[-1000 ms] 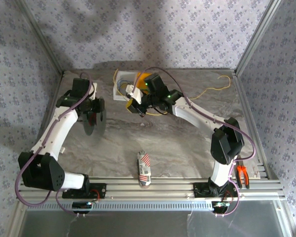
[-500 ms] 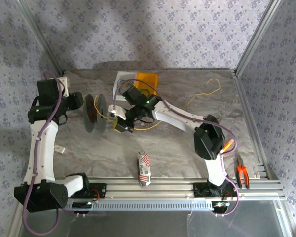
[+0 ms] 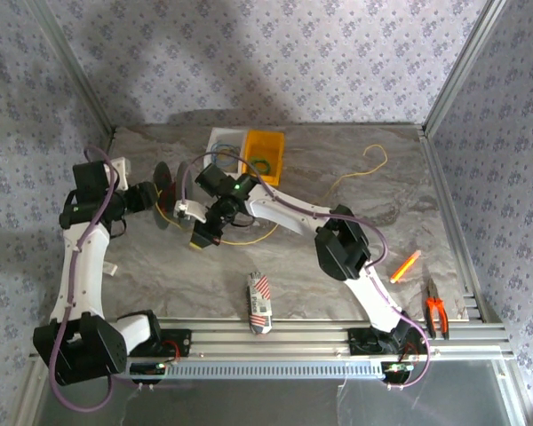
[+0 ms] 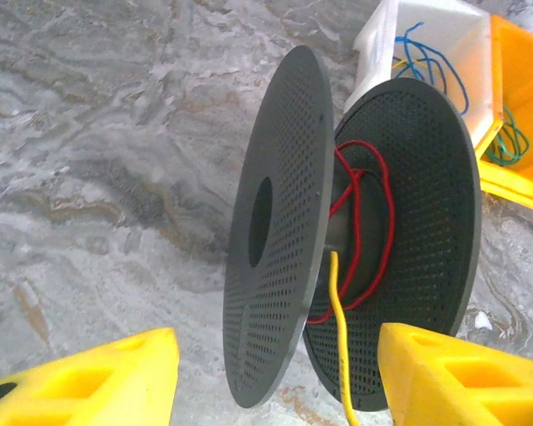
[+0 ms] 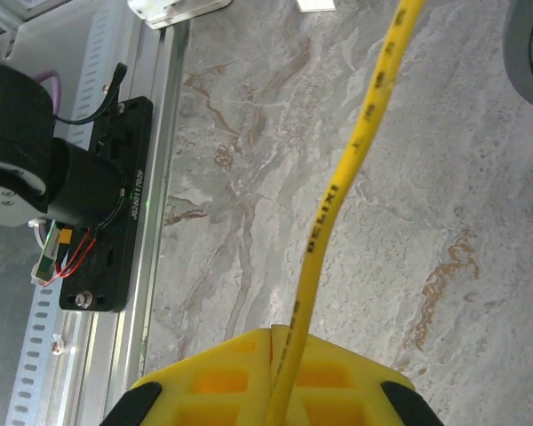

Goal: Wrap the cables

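Note:
The black spool (image 4: pixel 364 222) stands on edge on the table, two perforated discs with red wire wound on the hub. The yellow cable (image 4: pixel 338 337) drops from the hub toward the camera. My left gripper (image 4: pixel 275 355) is open, its yellow fingers (image 4: pixel 98 382) wide apart on either side of the spool's near rim without touching it. From above, the left gripper (image 3: pixel 149 195) sits just left of the spool (image 3: pixel 166 188). My right gripper (image 3: pixel 201 236) is shut on the cable (image 3: pixel 265 235), which trails right across the table. The cable (image 5: pixel 338 186) rises out of the closed right gripper (image 5: pixel 280 342).
A white tray (image 3: pixel 220 146) with blue wire and an orange bin (image 3: pixel 265 151) with green wire stand behind the spool. A striped packet (image 3: pixel 259 302) lies near the front rail. An orange marker (image 3: pixel 406 264) and pliers (image 3: pixel 435 312) lie at the right.
The right gripper has carried the cable left and nearer, up to the spool. The left arm let go of the spool, swung out left, then came back close to it, with its jaws widening.

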You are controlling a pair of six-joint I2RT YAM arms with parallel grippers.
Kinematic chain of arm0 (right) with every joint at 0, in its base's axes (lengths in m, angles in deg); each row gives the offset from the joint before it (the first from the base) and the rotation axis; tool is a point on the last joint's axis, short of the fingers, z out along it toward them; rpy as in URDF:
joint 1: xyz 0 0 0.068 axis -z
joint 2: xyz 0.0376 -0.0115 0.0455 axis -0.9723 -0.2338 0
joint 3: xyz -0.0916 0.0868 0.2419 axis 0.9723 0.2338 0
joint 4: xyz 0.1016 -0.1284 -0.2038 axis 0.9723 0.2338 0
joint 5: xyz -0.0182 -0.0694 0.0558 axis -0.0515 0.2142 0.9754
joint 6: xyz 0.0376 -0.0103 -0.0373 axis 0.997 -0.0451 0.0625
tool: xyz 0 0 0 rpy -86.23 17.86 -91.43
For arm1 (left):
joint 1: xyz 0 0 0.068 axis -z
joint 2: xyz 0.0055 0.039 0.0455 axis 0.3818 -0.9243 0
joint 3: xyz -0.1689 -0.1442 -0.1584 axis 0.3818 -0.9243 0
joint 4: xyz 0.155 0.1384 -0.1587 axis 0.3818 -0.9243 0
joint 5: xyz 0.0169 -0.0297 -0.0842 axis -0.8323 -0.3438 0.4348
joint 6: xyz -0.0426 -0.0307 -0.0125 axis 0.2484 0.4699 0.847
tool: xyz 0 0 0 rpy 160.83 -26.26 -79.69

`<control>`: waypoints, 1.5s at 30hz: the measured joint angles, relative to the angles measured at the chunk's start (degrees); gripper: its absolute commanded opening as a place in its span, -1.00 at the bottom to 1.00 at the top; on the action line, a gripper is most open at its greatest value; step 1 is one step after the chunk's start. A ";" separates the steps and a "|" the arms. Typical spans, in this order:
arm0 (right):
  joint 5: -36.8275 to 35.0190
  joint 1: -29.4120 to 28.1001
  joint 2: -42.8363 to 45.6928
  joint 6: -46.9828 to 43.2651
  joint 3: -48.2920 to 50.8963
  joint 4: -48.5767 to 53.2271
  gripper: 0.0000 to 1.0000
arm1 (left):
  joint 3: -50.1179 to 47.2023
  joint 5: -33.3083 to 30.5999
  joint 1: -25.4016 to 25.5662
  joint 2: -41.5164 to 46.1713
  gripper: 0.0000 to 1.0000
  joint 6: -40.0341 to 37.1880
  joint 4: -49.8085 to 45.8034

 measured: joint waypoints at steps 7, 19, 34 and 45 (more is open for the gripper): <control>-0.44 1.36 -2.32 2.71 -3.30 0.39 -1.00 | 0.04 2.10 0.07 -6.51 0.21 0.57 5.92; -1.97 2.25 -3.80 4.24 -5.86 1.14 -1.00 | 7.34 -2.23 5.38 -20.06 -0.73 -0.92 6.64; -3.63 1.36 -3.80 3.56 -5.84 1.44 -1.00 | 7.93 -8.63 7.15 -11.69 -1.00 -3.54 -6.01; -3.23 -0.57 -3.80 2.69 -5.49 1.95 -1.00 | 9.22 -14.88 10.14 -11.10 -0.92 -5.86 -12.90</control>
